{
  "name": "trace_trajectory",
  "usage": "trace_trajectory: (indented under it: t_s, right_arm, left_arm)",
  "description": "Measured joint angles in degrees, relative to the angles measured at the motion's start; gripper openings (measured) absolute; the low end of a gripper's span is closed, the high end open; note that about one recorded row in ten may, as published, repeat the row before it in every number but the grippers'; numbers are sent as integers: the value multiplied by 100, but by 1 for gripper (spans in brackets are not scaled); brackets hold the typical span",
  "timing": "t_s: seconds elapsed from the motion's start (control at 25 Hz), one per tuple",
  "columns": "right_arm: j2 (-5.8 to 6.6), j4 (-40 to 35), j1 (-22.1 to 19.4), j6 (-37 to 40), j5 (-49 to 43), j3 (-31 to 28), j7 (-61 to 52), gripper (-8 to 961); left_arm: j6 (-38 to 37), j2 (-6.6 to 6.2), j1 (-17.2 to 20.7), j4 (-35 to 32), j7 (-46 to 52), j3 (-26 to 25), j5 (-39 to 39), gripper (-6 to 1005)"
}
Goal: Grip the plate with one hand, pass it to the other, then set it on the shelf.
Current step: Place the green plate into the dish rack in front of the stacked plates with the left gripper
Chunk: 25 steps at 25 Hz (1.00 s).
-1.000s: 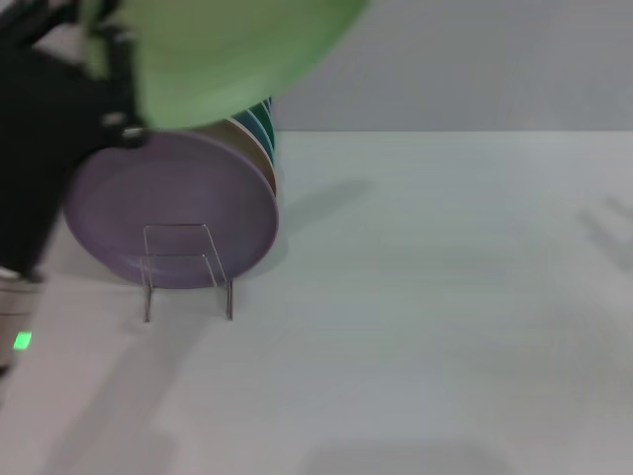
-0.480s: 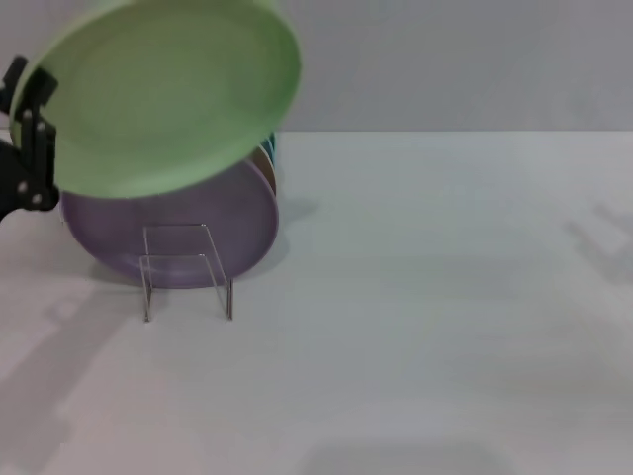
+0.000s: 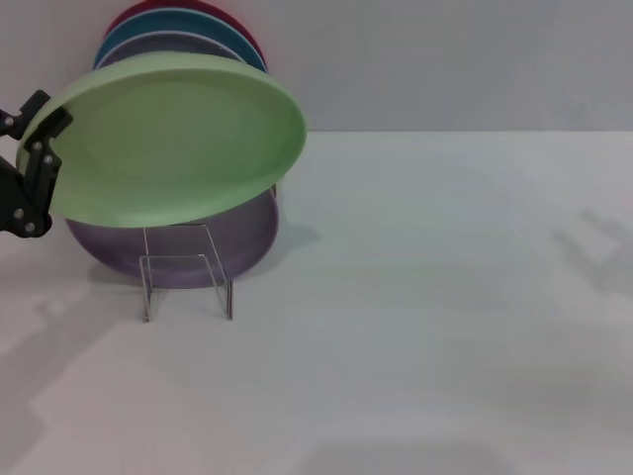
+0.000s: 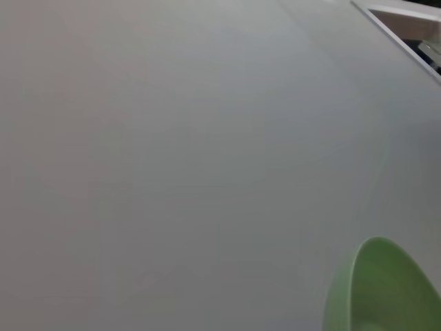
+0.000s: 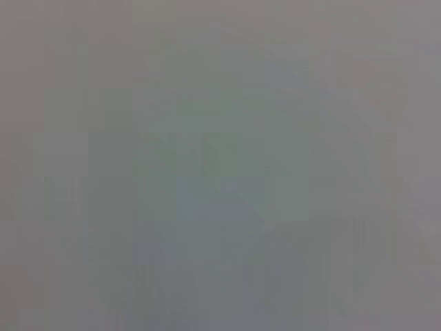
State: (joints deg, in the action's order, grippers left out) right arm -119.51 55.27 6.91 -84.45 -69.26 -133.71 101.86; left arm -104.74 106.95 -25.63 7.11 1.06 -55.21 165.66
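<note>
Left claw [image 3: 40, 124], at the worktop's far left edge, is clamped on the rim of the pale green plate [image 3: 178, 139], held tilted in the air above the wire shelf [image 3: 185, 269]. Behind and below it a purple plate [image 3: 198, 247] stands in the shelf, with other plates [image 3: 178, 30] farther back, on the white worktop [image 3: 425, 297].

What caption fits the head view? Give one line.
Left gripper holds the green plate tilted above the wire rack, before a purple plate.
</note>
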Motion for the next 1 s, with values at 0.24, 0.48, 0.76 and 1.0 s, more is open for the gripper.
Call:
trace_trajectory:
  t_s: [0.24, 0.48, 0.76, 1.0]
  right_arm:
    - [-8, -30, -17, -104, 1, 57, 139, 603]
    - [-11, -36, -49, -164, 1, 138, 253, 603]
    - [-11, -17, -54, -198, 1, 200, 287, 603]
    - [-11, -8, -60, -241, 1, 206, 296, 603]
  left_arm:
    - [-8, -61, -191, -285, 1, 81, -1, 80]
    - [50, -67, -284, -504, 3, 199, -4, 80]
    - [145, -70, -345, -587, -134, 371, -7, 81]
    - [436, -15, -374, -642, -146, 407, -9, 81]
